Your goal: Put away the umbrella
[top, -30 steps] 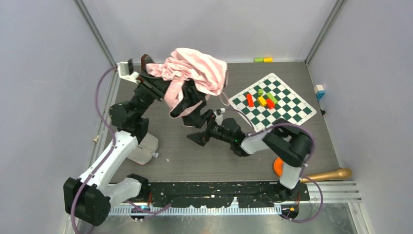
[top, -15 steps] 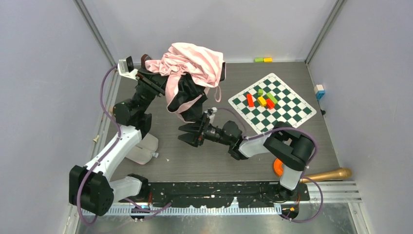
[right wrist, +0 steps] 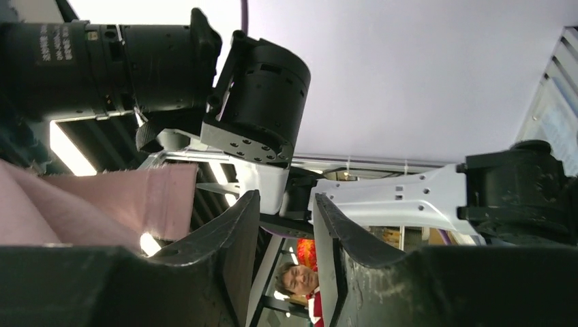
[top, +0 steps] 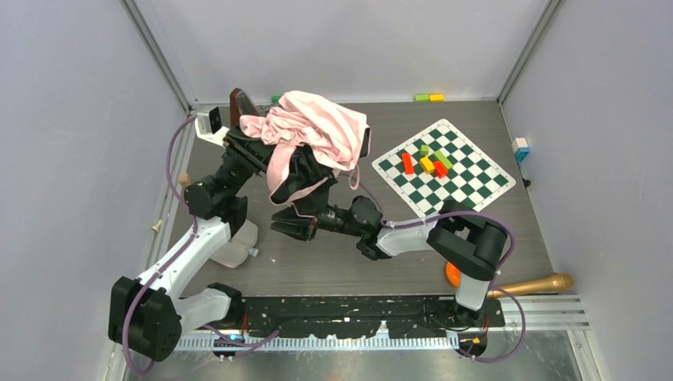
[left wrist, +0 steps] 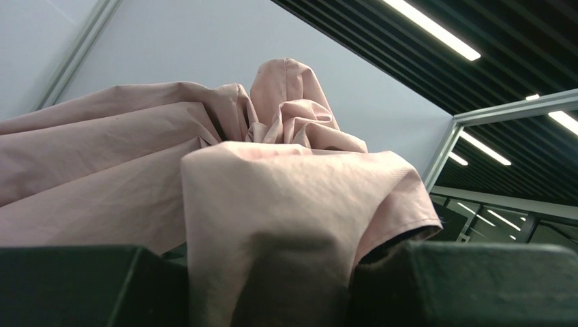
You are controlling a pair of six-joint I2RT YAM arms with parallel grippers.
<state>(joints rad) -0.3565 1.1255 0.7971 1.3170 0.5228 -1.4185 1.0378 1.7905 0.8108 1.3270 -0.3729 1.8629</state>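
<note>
At the left, the left gripper (left wrist: 270,281) is raised above the table (top: 317,266) and clamped on a fold of the umbrella's pale pink fabric, which fills the gap between its two fingers. Below that arm a white plastic container (top: 236,244) lies on the table; what it holds cannot be made out. The umbrella (top: 317,131) hangs bunched in the air at back centre, pink cloth on top and black canopy drooping beneath. Just under the black hem is the right gripper (right wrist: 286,199), its fingers a narrow gap apart with nothing between them and pink cloth lying outside one finger. Further right, a green-and-white chessboard (top: 468,186) carries several red, yellow and green blocks (top: 408,163). An orange object (top: 451,274) sits by the right arm's base, with a wood-coloured stick (top: 533,284) beside it.
</note>
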